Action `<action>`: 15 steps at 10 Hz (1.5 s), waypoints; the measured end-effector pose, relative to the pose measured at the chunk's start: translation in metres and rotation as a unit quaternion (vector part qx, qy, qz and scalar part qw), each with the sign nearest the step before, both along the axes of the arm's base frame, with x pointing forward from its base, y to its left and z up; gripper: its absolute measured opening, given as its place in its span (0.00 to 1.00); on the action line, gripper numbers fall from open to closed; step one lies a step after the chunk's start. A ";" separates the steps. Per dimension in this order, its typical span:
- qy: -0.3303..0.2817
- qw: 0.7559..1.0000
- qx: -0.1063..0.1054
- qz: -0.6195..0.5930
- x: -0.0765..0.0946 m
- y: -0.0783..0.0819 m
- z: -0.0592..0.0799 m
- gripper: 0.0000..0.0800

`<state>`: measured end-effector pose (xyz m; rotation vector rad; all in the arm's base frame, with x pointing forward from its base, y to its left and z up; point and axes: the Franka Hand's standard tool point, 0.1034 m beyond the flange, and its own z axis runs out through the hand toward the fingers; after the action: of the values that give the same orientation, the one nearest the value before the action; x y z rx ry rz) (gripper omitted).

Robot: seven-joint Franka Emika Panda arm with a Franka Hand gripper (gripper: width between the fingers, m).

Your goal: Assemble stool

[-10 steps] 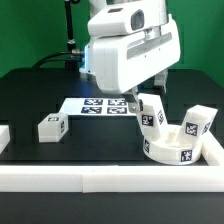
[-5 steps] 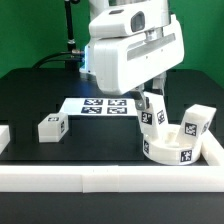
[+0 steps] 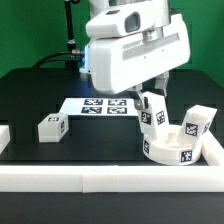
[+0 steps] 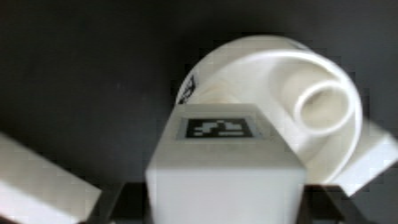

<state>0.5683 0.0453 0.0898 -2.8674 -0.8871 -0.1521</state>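
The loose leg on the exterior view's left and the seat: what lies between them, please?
Exterior view: only bare table between loose leg and seat.

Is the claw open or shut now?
Shut on the leg: the wrist view shows it filling the gap between the fingers of the claw, over the seat.

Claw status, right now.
Claw: closed, holding one tagged stool leg.
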 end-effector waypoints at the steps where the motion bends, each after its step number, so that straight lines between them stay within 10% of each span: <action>1: 0.003 0.997 0.005 -0.078 -0.001 0.001 0.000 0.42; 9: 0.037 0.862 0.057 -0.502 0.002 -0.001 -0.001 0.42; 15: 0.100 0.592 0.123 -0.791 0.003 0.012 -0.002 0.42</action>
<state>0.5709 0.0577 0.0881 -2.2805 1.7014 -0.0726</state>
